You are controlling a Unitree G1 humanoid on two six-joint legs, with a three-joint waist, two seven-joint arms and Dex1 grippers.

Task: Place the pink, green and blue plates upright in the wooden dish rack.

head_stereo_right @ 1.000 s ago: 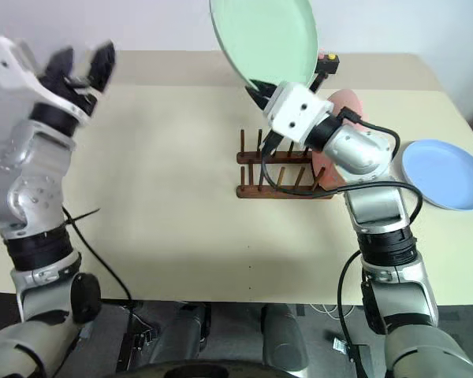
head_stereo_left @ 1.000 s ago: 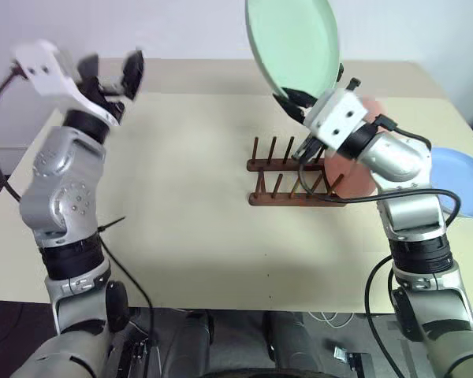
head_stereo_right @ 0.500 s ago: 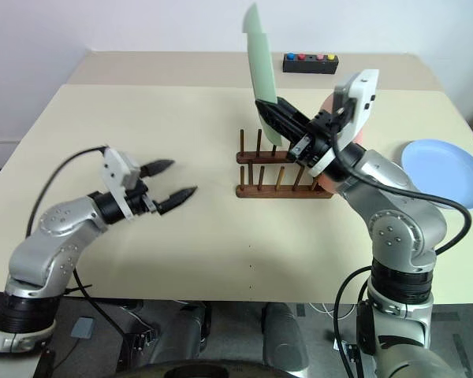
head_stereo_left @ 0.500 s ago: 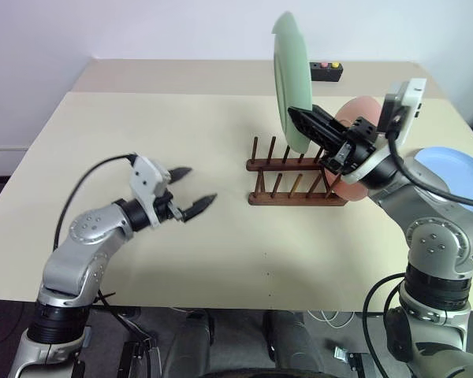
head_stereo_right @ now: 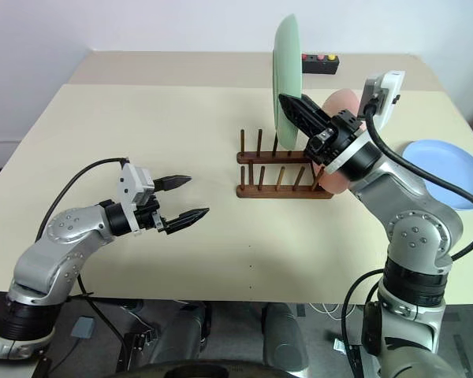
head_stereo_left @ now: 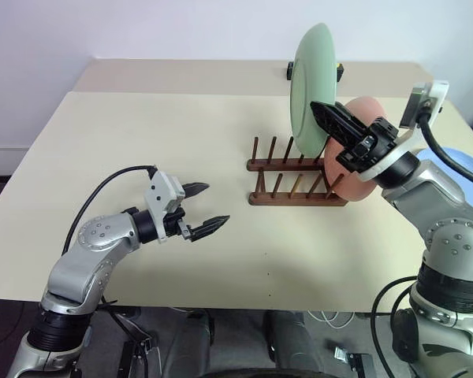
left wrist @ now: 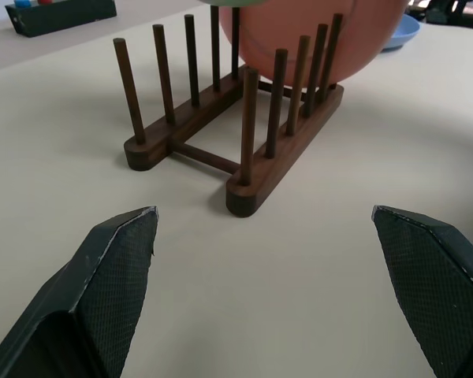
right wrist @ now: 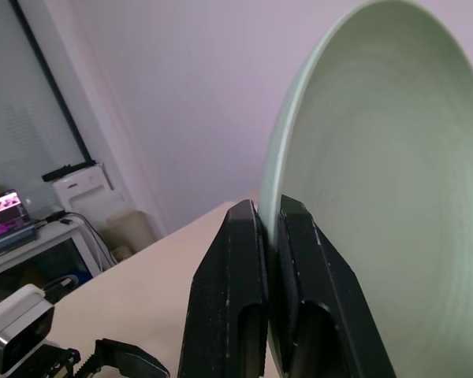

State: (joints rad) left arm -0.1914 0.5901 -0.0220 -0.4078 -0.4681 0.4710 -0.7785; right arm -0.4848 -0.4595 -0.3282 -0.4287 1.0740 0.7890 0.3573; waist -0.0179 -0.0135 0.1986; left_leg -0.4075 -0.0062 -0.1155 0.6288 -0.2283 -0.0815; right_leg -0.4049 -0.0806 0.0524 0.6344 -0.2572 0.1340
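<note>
Beige table (head_stereo_left: 181, 150) carrying a dark wooden rack (head_stereo_left: 296, 183), with the pink plate (head_stereo_left: 361, 150) standing upright in its right-hand slots and the blue plate (head_stereo_right: 449, 169) lying flat near the table's right edge. Above the rack, green plate (head_stereo_left: 310, 87) held on edge, rim clamped tight in the right pincer (head_stereo_left: 328, 122). Left pincer (head_stereo_left: 203, 208) spread wide and empty, low over the table, well left of the rack, tips toward it.
</note>
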